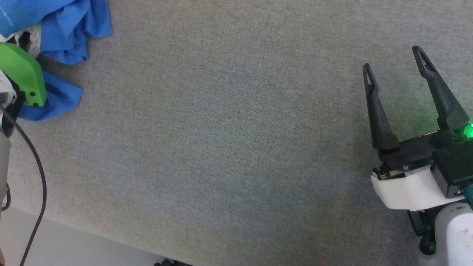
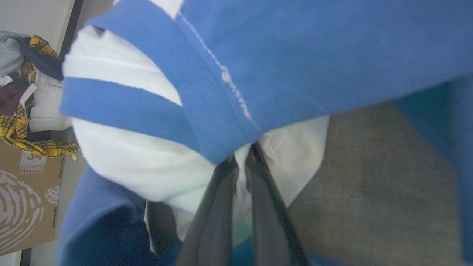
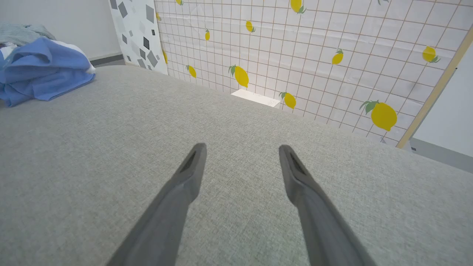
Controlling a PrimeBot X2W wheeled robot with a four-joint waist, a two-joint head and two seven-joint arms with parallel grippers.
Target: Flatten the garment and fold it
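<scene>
The garment (image 1: 70, 33), a white T-shirt with royal-blue parts, lies crumpled in the head view's top left corner on the grey fabric surface (image 1: 221, 129). In the left wrist view my left gripper (image 2: 243, 157) is shut on a bunch of the garment's (image 2: 155, 162) white and blue cloth, lifted a little off the surface. Its green wrist housing (image 1: 22, 74) shows at the left edge of the head view. My right gripper (image 1: 393, 59) stands open over bare surface at the right, far from the garment (image 3: 40, 70), nothing between its fingers (image 3: 192, 166).
A cardboard box (image 2: 26, 207) with several plaid and other clothes (image 2: 22, 74) heaped on it stands beyond the surface's edge. A lemon-print grid panel (image 3: 314, 55) rises behind the far side. A black cable (image 1: 37, 184) hangs at the left. The surface's near edge (image 1: 92, 232) runs along the lower left.
</scene>
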